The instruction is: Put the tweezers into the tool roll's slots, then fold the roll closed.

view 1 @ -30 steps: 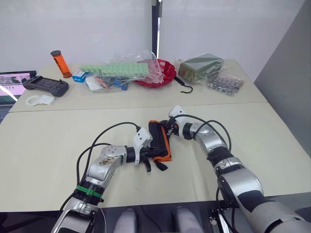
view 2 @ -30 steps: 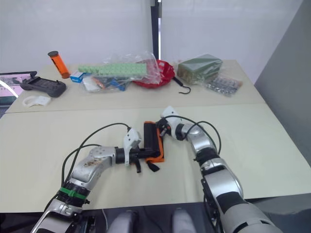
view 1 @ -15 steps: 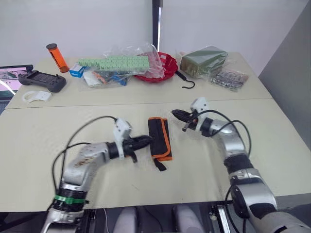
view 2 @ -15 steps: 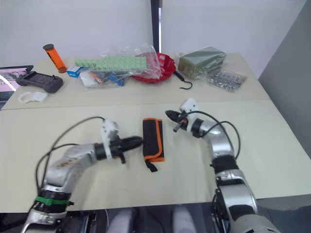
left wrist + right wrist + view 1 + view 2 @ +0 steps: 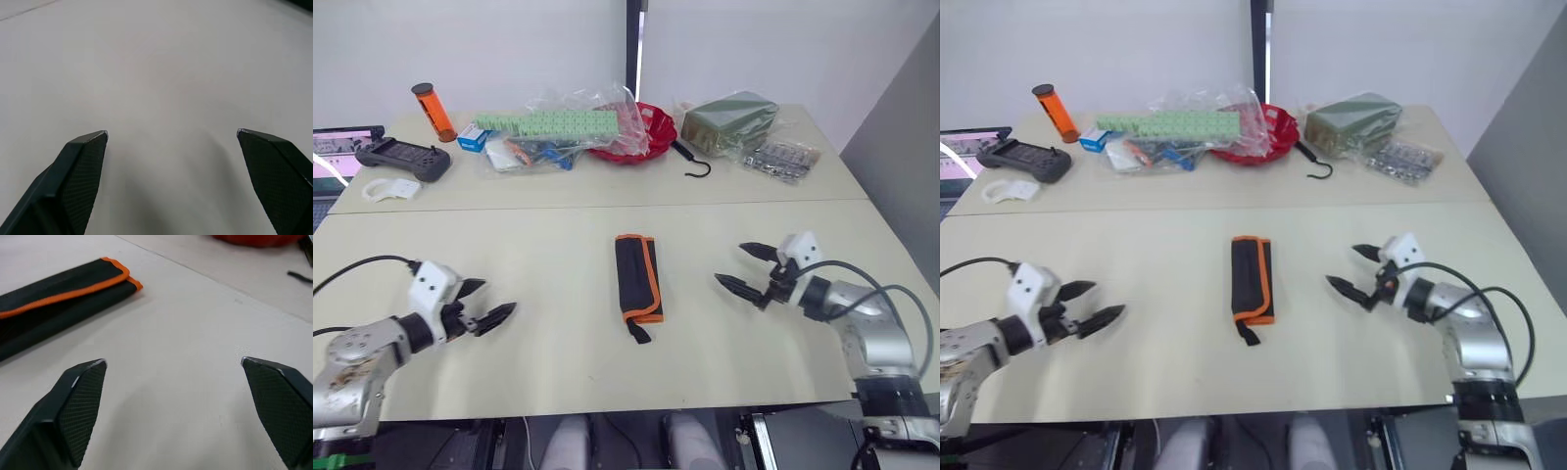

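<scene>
The tool roll [image 5: 637, 282] lies folded shut in the middle of the near table, black with orange trim, its short strap [image 5: 637, 332] trailing toward me. The right wrist view catches its end [image 5: 58, 318]. The tweezers and the slots are hidden inside the fold. Far to the roll's left, my left gripper [image 5: 484, 305] stands open and empty over bare tabletop. My right gripper [image 5: 739, 267] is open too, empty, a short way right of the roll.
On the far table sit an orange tube [image 5: 427, 111], a game controller [image 5: 401, 161], a bag of green blocks [image 5: 548, 127], a red bowl [image 5: 641, 137], a black hook [image 5: 693, 164], a green packet [image 5: 732, 118] and blister packs [image 5: 783, 159].
Both grippers let go of the folded roll, opened wide and drew back, the left far to the left, the right to the right. The roll stays folded in place.
</scene>
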### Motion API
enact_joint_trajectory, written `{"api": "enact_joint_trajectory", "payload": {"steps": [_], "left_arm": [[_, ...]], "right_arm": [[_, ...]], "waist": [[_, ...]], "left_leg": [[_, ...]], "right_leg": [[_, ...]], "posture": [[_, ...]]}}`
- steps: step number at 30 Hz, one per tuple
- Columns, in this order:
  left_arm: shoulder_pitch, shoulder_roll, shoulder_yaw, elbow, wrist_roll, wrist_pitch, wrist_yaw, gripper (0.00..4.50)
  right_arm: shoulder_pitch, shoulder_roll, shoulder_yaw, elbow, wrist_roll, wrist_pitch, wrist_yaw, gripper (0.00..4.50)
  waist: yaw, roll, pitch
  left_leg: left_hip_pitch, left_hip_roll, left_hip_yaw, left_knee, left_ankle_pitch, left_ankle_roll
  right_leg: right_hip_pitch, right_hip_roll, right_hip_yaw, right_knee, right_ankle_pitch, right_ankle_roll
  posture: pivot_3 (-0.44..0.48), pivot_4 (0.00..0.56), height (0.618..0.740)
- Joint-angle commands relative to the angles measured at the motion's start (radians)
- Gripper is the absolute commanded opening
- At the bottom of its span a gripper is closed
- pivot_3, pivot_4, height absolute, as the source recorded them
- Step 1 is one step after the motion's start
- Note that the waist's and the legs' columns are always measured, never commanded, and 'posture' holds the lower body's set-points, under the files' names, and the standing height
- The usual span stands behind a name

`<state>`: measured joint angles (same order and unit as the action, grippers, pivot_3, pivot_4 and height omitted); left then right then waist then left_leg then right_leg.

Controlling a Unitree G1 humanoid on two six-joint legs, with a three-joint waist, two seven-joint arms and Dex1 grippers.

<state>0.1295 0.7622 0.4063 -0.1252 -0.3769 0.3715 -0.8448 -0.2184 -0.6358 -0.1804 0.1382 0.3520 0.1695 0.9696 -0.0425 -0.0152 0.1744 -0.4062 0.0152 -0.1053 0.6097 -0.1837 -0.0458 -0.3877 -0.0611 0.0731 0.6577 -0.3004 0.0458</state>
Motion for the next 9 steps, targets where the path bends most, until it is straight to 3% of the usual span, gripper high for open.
{"api": "enact_joint_trajectory", "payload": {"steps": [1,9], "left_arm": [[0.052,0.012,0.091,0.002,0.033,-0.061,0.039,4.50],[0.124,-0.011,0.157,0.024,0.027,-0.097,0.066,4.50]], "right_arm": [[0.039,-0.020,-0.078,-0.019,0.046,0.004,-0.012,4.48],[0.078,-0.049,-0.103,0.080,0.003,-0.085,-0.022,4.48]], "waist": [[0.002,0.000,0.000],[0.001,-0.001,0.000]], "left_leg": [[0.000,0.000,0.000,0.000,0.000,0.000],[0.001,0.000,0.001,0.000,0.000,0.000]], "right_leg": [[0.000,0.000,0.000,0.000,0.000,0.000],[0.000,0.000,0.000,0.000,0.000,0.000]], "posture": [[0.000,0.150,0.740],[0.000,0.150,0.740]]}}
